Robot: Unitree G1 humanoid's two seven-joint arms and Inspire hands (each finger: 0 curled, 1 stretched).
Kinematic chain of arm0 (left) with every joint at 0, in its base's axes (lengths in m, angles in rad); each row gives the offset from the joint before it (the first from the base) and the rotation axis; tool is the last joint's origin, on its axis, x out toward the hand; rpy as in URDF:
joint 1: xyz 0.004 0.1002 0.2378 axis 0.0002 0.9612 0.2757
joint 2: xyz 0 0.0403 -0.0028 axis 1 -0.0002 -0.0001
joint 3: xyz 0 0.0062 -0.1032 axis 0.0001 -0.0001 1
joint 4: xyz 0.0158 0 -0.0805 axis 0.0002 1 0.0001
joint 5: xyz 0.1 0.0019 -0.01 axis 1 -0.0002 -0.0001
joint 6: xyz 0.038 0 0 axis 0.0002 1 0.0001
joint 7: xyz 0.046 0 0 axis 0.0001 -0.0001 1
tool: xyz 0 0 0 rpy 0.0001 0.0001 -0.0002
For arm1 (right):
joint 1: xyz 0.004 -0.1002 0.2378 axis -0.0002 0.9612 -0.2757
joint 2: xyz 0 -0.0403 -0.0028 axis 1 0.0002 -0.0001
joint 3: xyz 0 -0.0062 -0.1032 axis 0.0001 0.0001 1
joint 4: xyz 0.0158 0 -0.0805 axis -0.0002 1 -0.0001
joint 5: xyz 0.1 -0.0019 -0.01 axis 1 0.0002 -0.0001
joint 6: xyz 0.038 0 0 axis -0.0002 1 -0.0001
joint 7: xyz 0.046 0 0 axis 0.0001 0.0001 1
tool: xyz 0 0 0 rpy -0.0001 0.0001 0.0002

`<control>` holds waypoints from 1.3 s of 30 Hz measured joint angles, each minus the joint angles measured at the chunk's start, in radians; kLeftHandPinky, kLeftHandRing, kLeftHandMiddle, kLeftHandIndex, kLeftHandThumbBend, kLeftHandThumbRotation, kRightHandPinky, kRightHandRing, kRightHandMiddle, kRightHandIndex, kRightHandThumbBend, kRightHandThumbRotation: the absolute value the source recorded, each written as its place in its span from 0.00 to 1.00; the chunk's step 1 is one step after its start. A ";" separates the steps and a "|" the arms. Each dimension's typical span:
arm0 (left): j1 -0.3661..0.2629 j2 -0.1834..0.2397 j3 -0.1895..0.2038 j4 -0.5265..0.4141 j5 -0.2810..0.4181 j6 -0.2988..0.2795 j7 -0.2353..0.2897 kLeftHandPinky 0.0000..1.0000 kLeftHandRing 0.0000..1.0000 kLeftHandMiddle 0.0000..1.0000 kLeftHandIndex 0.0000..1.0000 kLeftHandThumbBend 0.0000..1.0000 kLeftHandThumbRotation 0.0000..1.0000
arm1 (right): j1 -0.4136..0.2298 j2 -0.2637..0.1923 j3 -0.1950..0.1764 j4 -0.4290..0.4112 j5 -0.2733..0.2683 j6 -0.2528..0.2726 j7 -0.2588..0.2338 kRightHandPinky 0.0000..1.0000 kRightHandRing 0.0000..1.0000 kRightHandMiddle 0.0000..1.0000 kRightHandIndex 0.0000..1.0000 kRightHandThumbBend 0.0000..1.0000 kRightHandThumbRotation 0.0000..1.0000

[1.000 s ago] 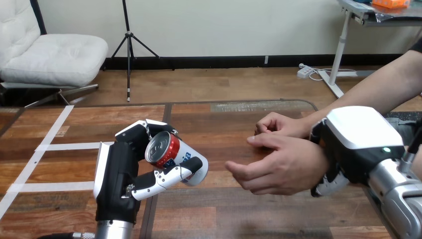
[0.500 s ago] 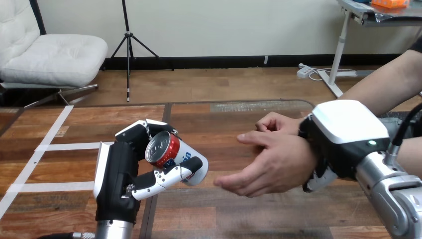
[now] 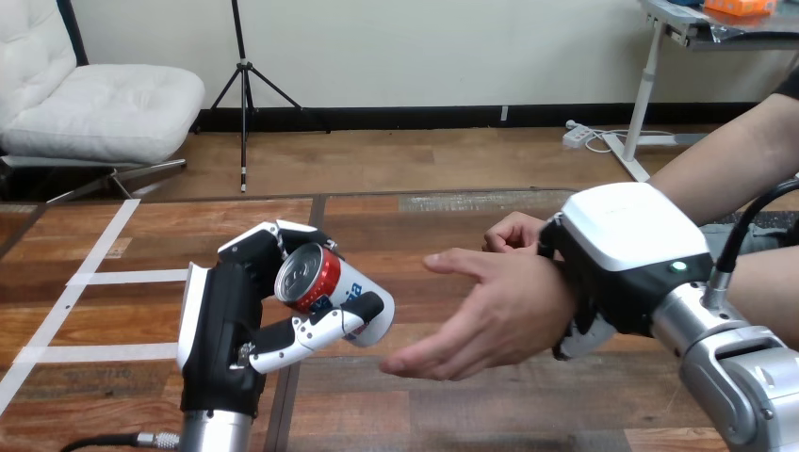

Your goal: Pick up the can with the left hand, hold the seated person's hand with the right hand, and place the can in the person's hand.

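**Can held just left of the waiting palm**

The left hand [image 3: 219,330] grips the can [image 3: 332,297] above the table [image 3: 424,405], fingers behind it and thumb across its front. The can is tipped over. Its silver top faces back toward the camera and its base points right and away, so its long axis runs roughly toward the person.

The person's open hand [image 3: 490,315] lies directly to the right of the can, near it but not touching, with the palm turned up and leftward and the fingertips reaching toward the can's base. The right hand [image 3: 627,250] sits over the person's wrist [image 3: 549,303], and its fingers show below the wrist, closed round it. The person's closed hand [image 3: 513,231] rests farther back.

The gap to cross is a short sideways one, and the left hand is the nearer one to cross it. I judge the handover has not yet been made.

The can is red with a white and blue label. The thumb partly covers the lettering, and I cannot make it out.
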 measured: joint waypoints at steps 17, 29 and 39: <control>-0.037 -0.006 -0.022 0.000 0.000 0.003 -0.029 0.36 0.39 0.43 0.45 0.77 0.00 | -0.024 0.021 0.007 0.005 0.001 -0.043 -0.015 0.25 0.31 0.40 0.50 0.87 0.00; -0.062 -0.026 -0.057 -0.002 0.007 0.009 -0.049 0.36 0.40 0.43 0.46 0.79 0.01 | -0.038 0.022 0.007 0.017 0.004 -0.062 -0.018 0.25 0.30 0.40 0.50 0.85 0.00; -0.073 -0.038 -0.083 -0.015 0.008 0.009 -0.055 0.34 0.39 0.43 0.46 0.79 0.02 | -0.039 0.023 0.008 0.040 0.005 -0.071 -0.029 0.23 0.28 0.38 0.49 0.83 0.00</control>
